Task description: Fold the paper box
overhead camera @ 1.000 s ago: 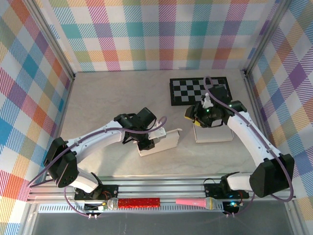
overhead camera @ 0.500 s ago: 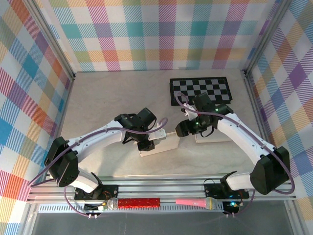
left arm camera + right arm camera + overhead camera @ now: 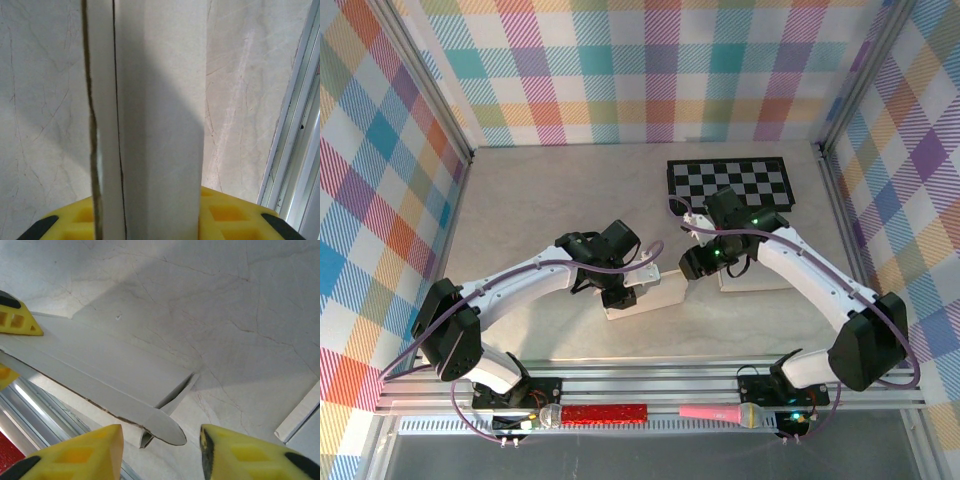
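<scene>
White arm links, black joints, purple cables, yellow gripper fingers, small green lights

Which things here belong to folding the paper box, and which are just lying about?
For the job:
paper box
flat white card beside it, possibly another part

Lying about:
checkerboard
red stick
pink microphone

The paper box is matt white card, smooth on its faces, with a rough brownish edge. The surface looks like pale veined stone with a dull sheen. The right hand has fingers of yellow moulded plastic. The rail is brushed metal.
</scene>
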You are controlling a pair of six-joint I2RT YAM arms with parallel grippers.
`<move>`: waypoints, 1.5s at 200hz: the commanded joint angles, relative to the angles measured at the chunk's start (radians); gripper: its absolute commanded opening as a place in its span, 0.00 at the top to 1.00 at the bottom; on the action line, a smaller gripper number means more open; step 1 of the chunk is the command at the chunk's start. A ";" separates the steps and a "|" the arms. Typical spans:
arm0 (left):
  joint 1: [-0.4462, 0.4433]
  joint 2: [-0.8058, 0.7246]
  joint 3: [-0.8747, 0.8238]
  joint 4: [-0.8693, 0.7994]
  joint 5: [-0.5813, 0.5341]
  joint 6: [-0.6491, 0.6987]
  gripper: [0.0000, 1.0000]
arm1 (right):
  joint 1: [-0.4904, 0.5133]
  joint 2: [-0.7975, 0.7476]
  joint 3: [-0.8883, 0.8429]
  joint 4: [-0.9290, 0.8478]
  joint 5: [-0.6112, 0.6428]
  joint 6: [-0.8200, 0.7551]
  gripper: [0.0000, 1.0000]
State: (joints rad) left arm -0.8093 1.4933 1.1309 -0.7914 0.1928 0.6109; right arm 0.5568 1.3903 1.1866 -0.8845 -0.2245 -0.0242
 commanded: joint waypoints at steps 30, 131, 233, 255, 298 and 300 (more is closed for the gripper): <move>0.007 0.015 -0.002 -0.041 0.017 0.015 0.69 | 0.011 0.016 0.018 -0.020 -0.002 -0.016 0.65; 0.008 0.022 0.007 -0.046 0.019 0.012 0.69 | 0.017 0.029 0.042 -0.029 0.010 -0.011 0.79; 0.008 0.040 0.020 -0.048 0.027 0.007 0.69 | 0.021 0.045 0.073 -0.057 0.019 -0.033 0.79; 0.008 0.041 0.021 -0.051 0.027 0.006 0.69 | 0.021 0.044 0.070 -0.053 0.027 -0.029 0.73; 0.007 0.041 0.020 -0.051 0.028 0.006 0.69 | 0.021 0.023 0.047 -0.039 0.018 -0.033 0.64; 0.007 0.041 0.021 -0.050 0.028 0.006 0.69 | 0.021 0.022 0.046 -0.039 0.014 -0.034 0.64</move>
State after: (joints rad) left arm -0.8082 1.5101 1.1450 -0.7952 0.1982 0.6109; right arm 0.5709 1.4261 1.2446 -0.9211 -0.1905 -0.0422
